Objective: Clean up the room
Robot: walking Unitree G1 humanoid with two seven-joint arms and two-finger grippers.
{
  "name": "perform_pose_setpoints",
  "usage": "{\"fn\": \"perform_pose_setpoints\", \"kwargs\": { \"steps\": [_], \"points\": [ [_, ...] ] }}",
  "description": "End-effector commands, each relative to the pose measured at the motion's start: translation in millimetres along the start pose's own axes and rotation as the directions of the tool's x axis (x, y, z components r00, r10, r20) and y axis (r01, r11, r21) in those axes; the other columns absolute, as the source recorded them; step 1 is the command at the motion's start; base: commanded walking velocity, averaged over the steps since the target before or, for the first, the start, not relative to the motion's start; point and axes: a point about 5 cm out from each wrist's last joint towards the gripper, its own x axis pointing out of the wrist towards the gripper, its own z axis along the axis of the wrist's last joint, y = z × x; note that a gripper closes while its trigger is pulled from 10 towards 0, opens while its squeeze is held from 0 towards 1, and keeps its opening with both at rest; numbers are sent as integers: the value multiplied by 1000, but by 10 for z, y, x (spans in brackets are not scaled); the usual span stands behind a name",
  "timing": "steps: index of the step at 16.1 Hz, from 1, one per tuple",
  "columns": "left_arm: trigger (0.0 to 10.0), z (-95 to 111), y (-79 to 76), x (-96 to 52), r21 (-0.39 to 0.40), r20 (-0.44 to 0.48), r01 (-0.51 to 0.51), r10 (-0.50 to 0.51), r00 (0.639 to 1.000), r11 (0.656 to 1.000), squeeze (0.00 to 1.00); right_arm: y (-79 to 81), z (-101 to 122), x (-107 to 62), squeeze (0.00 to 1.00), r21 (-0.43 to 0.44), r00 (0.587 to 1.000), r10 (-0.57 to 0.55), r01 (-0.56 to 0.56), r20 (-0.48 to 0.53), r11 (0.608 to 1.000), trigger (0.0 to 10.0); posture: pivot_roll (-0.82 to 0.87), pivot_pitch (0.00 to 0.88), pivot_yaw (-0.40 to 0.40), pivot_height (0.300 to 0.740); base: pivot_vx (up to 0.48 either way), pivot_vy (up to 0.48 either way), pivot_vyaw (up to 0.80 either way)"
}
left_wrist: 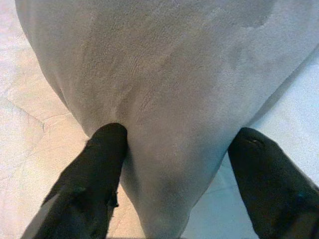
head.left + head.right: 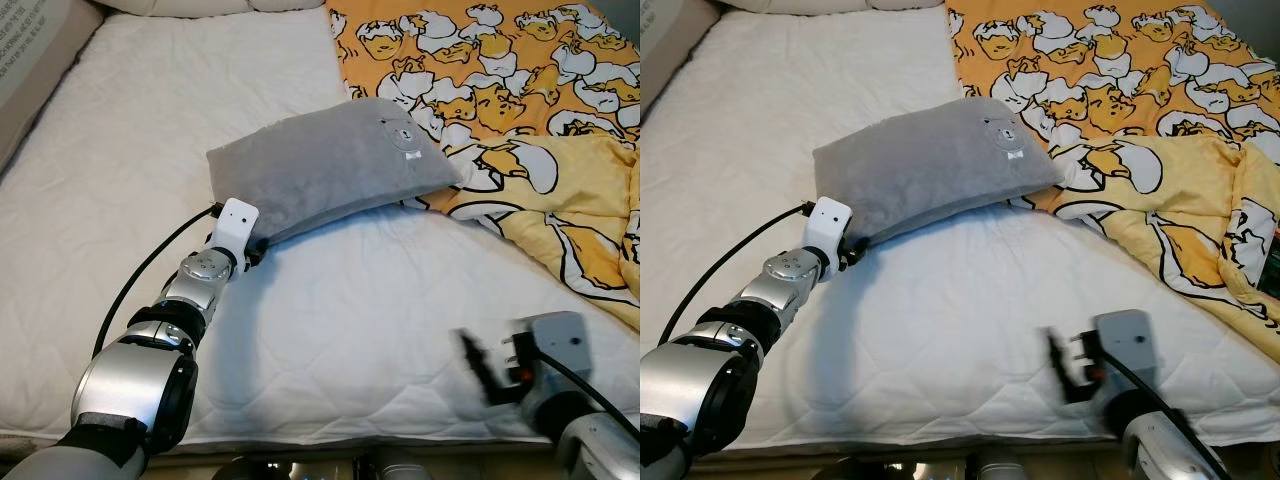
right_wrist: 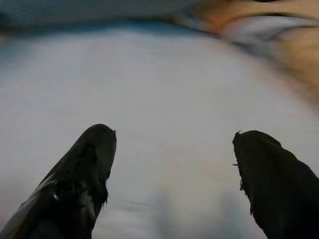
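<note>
Silver and blurred, the right arm sits lowest in the head views, its right gripper (image 2: pixel 487 368) over the near edge of the white mattress (image 2: pixel 150 180) with the two black fingers (image 3: pixel 84 169) spread wide apart and nothing between them. That quilted mattress is the largest thing in sight. An orange-and-yellow blanket (image 2: pixel 520 110) printed with cartoon egg figures lies rumpled over its right side. A grey pillow (image 2: pixel 330 165) lies at the middle of the bed, its far right corner resting on the blanket's edge and its near left corner lifted a little off the sheet. The left arm reaches up from the lower left, and the left gripper (image 1: pixel 177 149) meets the pillow at that near corner: in the left wrist view the grey plush bulges between the two fingers, one on each side and pressing into it. A small pale emblem (image 2: pixel 398 135) is on the pillow's top face; it is too small to read.
</note>
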Motion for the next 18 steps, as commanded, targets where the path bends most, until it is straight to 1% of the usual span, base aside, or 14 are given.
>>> {"fn": "perform_pose_setpoints", "kwargs": {
  "steps": [1,2,3,4,6,7,8,11,13,15,16,17,18],
  "points": [
    [0,-50,6,-7,-4,-24,7,-7,1000,1000,0,141,106,-91,0,41,975,220,-222,40,974,10000,-372,170,12,740,0,0,0],
    [0,-48,12,-8,-2,-23,9,-9,1000,1000,0,195,131,-150,0,45,940,338,-339,37,940,10000,-369,170,13,740,0,0,0],
    [0,-47,14,-8,-1,-23,10,-10,1000,1000,0,204,135,-169,0,46,930,367,-368,33,929,10000,-369,170,13,740,0,0,0],
    [0,-47,28,-11,-1,-22,10,-10,1000,1000,0,188,92,-256,0,50,894,447,-446,-19,894,10000,-368,171,14,740,0,0,0],
    [0,-44,33,-12,-1,-21,17,-17,1000,1000,0,183,52,-348,0,71,852,520,-516,-69,854,10000,-367,170,14,740,0,0,0],
    [0,-45,32,-13,-2,-22,21,-21,1000,1000,0,173,59,-372,0,94,836,543,-536,-73,839,10000,-367,170,15,740,0,0,0],
    [0,-47,28,-13,-5,-22,25,-26,999,1000,0,160,77,-377,0,102,830,552,-545,-73,832,10000,-368,170,16,740,0,0,0],
    [0,-48,0,-9,-3,-23,43,-43,999,999,0,111,92,-332,0,80,845,530,-525,-69,847,10000,-367,165,20,740,0,0,0],
    [0,-42,-38,-6,4,-23,79,-79,997,997,0,96,91,-316,0,70,849,523,-519,-73,852,10000,-367,157,24,740,0,0,0],
    [0,-36,-87,-3,2,-22,130,-130,991,992,0,30,83,-262,0,33,877,472,-471,-87,881,10000,-362,142,32,740,0,0,0],
    [0,-30,-115,-3,19,-21,160,-159,987,987,0,-41,59,-214,0,-9,905,412,-415,-108,910,10000,-359,133,33,740,0,0,0],
    [0,-22,-146,-2,35,-20,192,-191,981,981,0,-105,35,-169,0,-15,924,364,-368,-119,930,10000,-353,125,36,740,0,0,0],
    [0,-11,-189,-3,50,-16,235,-235,972,971,0,-137,37,-126,0,-19,931,347,-351,-113,936,10000,-344,113,39,740,0,0,0]
  ]
}}
